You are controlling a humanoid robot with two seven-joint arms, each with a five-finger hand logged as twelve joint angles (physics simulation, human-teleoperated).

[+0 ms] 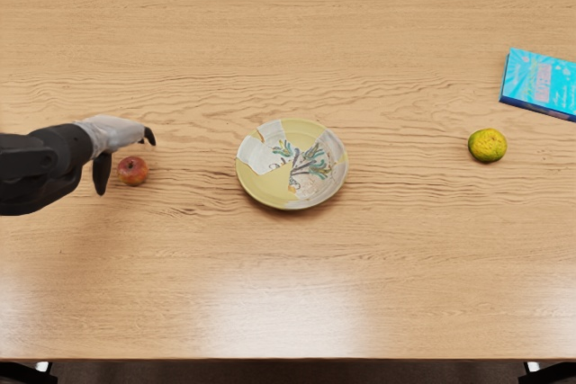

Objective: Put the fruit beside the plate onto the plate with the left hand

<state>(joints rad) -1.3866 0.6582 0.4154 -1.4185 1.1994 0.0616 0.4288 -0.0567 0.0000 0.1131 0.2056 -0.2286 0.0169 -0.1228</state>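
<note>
Two fruits lay on the counter [288, 294], so a wrong pick was possible: red apple [133, 170] left of the plate [256, 182], yellow-green citrus [487, 145] well right. A thumb nudge could roll the apple off. Left hand [112, 138] was just beside it, released, thumb hanging down, fingers pointing right.

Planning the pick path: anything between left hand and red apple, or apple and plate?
Nothing visible. The open left hand is right beside the small red apple; only bare wooden table lies between it and the yellow patterned ceramic plate.
</note>
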